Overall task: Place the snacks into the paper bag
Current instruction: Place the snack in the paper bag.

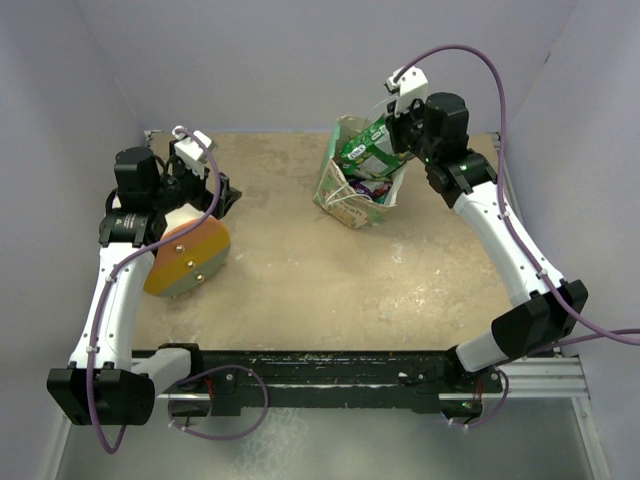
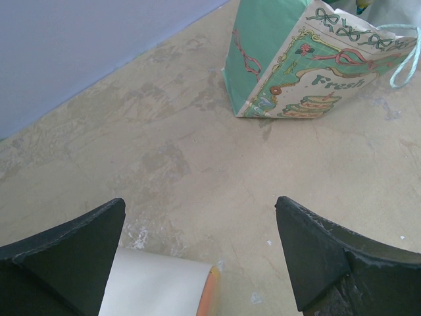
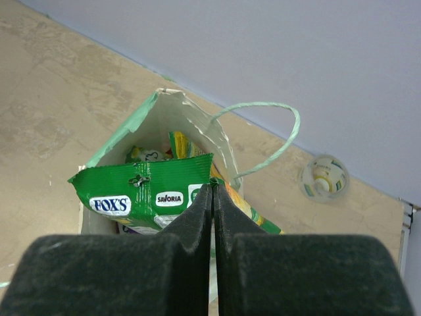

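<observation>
The bench (image 1: 300, 270) carries the bag (image 1: 335, 180) at its far middle, standing open. A cream cone (image 1: 190, 258) lies by the left arm. A green packet (image 3: 145, 191) hangs over the bag's mouth, pinched in the clenched right hand (image 3: 212, 189). The left hand (image 2: 200, 210) gapes wide, empty, above the cone.

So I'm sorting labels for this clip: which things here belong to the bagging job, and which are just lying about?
Job:
green packet, pinched in the right tool
paper bag
other packets inside it

Lying about:
cream cone with orange end
small round clear cup
</observation>
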Available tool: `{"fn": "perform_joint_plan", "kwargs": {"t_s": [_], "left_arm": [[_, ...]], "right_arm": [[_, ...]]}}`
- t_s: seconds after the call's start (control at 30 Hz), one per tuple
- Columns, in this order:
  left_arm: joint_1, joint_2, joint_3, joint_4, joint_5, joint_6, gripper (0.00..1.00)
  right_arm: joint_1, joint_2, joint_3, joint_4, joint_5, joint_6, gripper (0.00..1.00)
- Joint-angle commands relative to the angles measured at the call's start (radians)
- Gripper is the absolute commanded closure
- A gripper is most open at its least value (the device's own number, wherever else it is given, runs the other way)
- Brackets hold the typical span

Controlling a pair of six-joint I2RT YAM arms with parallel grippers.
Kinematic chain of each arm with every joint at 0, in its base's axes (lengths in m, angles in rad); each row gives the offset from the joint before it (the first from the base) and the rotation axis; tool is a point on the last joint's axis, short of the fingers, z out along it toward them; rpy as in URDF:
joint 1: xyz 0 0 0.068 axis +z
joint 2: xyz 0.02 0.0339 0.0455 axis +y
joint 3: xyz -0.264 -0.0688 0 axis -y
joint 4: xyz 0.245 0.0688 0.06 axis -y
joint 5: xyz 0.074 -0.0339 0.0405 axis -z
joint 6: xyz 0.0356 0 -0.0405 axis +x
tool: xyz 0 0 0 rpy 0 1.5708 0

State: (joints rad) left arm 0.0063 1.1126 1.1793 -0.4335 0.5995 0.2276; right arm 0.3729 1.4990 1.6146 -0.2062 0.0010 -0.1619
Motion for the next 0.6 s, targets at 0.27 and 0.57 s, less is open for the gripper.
{"fn": "perform_joint_plan", "kwargs": {"t_s": [0.27,0.57], "left_arm": [[0.009,-0.010,-0.012,0.045,0.031,0.008,0.01],[0.009,-0.017,-0.016,0.043,0.030,0.010,0.01]], "right_arm": [[0.035,0.002,0.040,0.098,0.084,0.079,1.00],[0.092,0.034,0.103,0.097,0.136,0.071,1.00]]}}
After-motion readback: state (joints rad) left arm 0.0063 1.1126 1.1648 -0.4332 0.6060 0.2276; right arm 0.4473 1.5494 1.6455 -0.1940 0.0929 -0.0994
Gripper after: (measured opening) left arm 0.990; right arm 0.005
